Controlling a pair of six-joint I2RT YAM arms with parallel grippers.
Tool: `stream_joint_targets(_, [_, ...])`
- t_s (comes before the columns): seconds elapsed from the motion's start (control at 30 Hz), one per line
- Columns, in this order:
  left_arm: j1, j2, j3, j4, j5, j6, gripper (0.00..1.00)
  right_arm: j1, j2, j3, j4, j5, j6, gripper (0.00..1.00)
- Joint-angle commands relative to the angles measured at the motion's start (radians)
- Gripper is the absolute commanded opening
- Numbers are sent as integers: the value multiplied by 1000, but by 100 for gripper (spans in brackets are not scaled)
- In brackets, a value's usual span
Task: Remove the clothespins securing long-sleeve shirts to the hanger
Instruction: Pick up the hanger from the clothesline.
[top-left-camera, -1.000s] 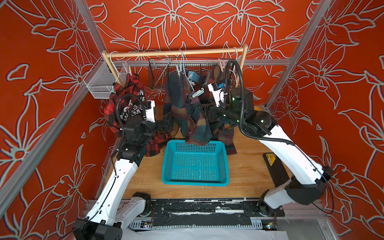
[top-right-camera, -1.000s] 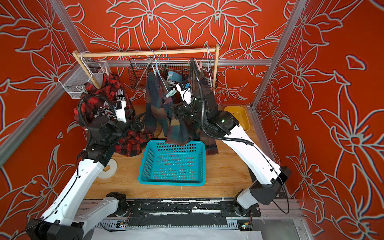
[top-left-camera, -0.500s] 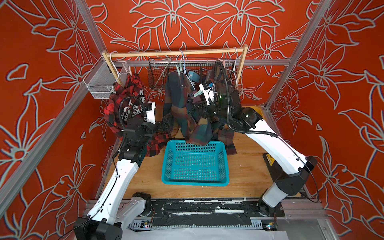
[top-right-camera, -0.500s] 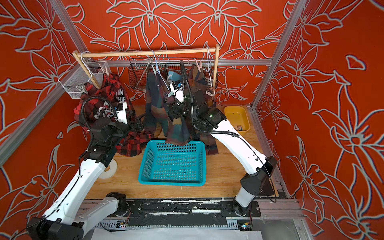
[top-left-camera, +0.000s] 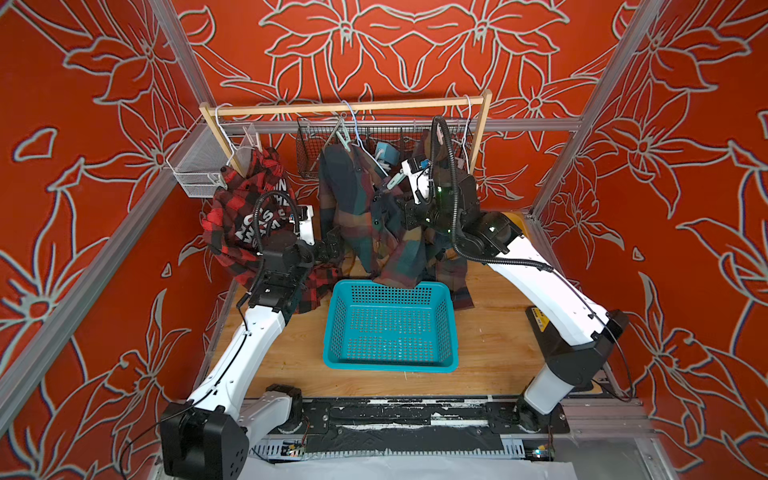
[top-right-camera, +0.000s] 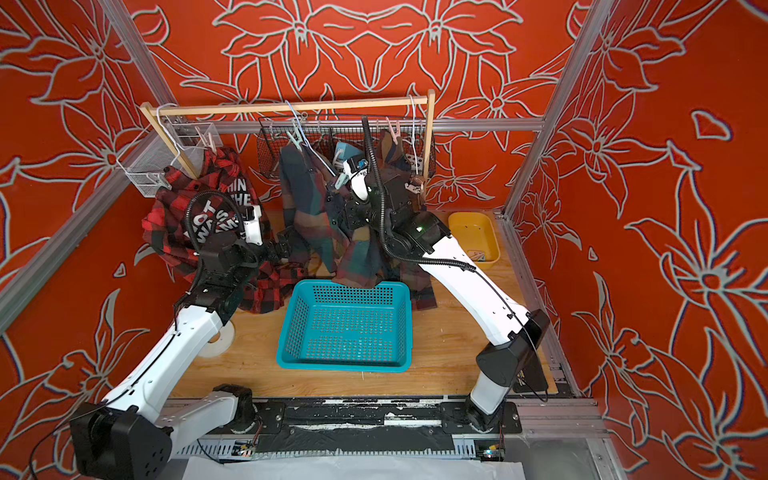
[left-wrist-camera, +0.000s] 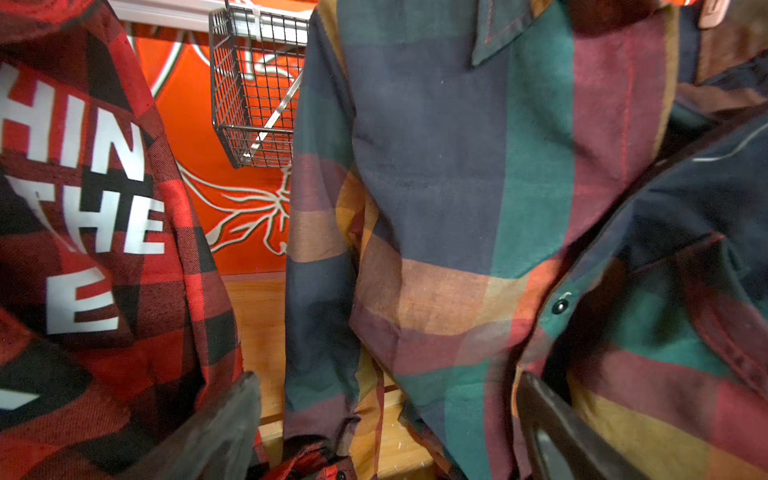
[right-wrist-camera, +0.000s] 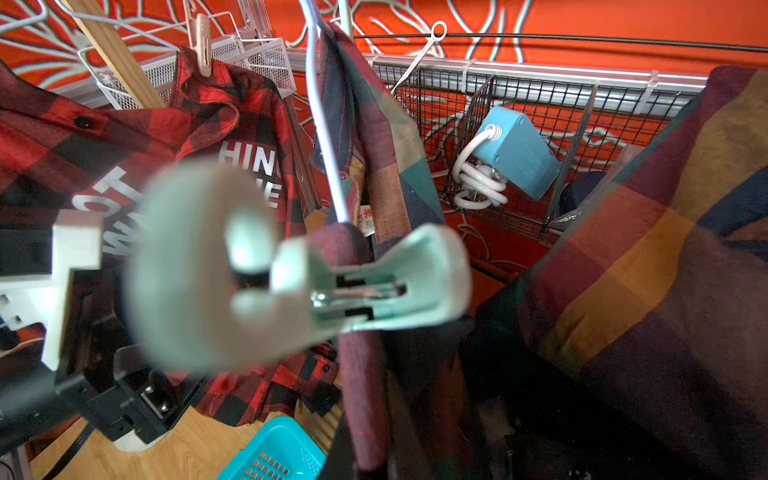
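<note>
Three long-sleeve shirts hang from a wooden rail (top-left-camera: 345, 109): a red-and-black one (top-left-camera: 245, 208) and two dark plaid ones (top-left-camera: 353, 208) (top-right-camera: 390, 166). A mint clothespin (right-wrist-camera: 374, 282) grips the middle shirt's maroon edge on its white hanger (right-wrist-camera: 324, 124). My right gripper (top-left-camera: 405, 208) is shut just below that pin, its fingers buried in fabric. Whether they pinch cloth I cannot tell. Another mint pin (top-right-camera: 296, 139), a pink one (top-right-camera: 392, 131) and a cream one (top-right-camera: 212, 137) sit higher up. My left gripper (left-wrist-camera: 390, 428) stands open before the middle shirt's sleeve, holding nothing.
A teal basket (top-left-camera: 390, 324) sits on the wooden floor below the shirts. A yellow tray (top-right-camera: 473, 237) lies at the right. Behind the rail hang a black wire basket (top-right-camera: 274, 153) holding a blue box (right-wrist-camera: 515, 153), and a white mesh basket (top-left-camera: 195, 174).
The right arm swung left toward the middle shirt's mint clothespin and its gripper went from open to shut. The left arm shifted a little to the right.
</note>
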Motion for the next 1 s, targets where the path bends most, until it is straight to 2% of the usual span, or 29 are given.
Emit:
stream_joint_targets(0.0, [-2,30,19,57,-10,16,93,5,17,60,37,19,3,0])
stream_joint_targets(0.3, [2,105,71,62,-24,35,93,3,-14,70,69,19,8,0])
stream_joint_targets(0.97, [25,141,72,133,19,11,93,-58,-104,52,85,-38,29,0])
